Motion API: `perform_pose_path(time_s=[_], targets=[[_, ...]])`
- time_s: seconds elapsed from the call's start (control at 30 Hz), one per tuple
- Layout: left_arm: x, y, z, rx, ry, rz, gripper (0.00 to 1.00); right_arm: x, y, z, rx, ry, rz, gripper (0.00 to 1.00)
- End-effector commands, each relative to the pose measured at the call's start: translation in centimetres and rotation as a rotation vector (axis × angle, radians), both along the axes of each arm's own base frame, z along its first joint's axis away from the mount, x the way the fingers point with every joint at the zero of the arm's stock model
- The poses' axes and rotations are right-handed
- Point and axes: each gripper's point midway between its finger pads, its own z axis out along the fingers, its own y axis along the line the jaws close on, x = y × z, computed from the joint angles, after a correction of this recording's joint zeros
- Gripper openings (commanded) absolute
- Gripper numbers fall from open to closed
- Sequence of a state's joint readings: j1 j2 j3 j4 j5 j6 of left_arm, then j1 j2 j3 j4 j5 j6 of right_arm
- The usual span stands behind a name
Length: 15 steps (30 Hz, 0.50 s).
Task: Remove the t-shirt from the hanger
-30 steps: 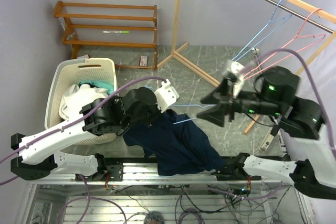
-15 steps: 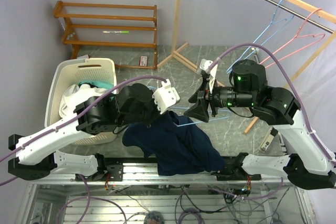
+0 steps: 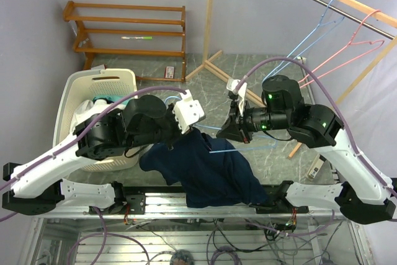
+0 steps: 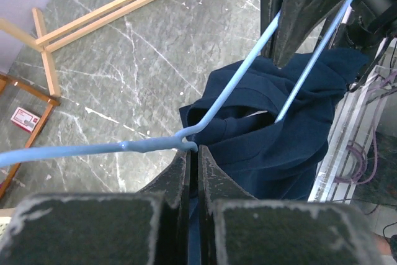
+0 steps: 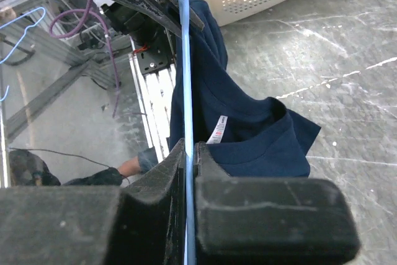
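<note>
Left end effector [image 4: 193, 153] and right end effector [image 5: 189, 148] pinch hanger [image 4: 236, 79] partly under t-shirt [image 4: 273, 147].

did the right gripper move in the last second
Yes. The right gripper has swung left, away from the pink hanger on the rail and closer to the laundry basket, now clamped on the blue hanger.

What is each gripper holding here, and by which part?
Both hold the blue hanger: the left gripper pinches its twisted neck, the right gripper is shut on a straight wire run. The navy t-shirt hangs from it.
</note>
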<state>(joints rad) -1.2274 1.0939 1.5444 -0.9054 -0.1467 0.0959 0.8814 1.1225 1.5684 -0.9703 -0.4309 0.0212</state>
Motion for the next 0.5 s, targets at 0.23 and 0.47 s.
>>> perform_pose_path(time_s=[0.23, 0.47], targets=[[2.6, 3.0, 0.2, -0.071, -0.064, 0.227, 0.59, 1.9, -1.7, 2.0, 0.001, -0.058, -0.168, 0.0], [2.7, 8.0, 1.0, -0.269, -0.079, 0.385, 0.62, 3.2, -2.9, 1.4, -0.084, 0.004, -0.307, 0.0]])
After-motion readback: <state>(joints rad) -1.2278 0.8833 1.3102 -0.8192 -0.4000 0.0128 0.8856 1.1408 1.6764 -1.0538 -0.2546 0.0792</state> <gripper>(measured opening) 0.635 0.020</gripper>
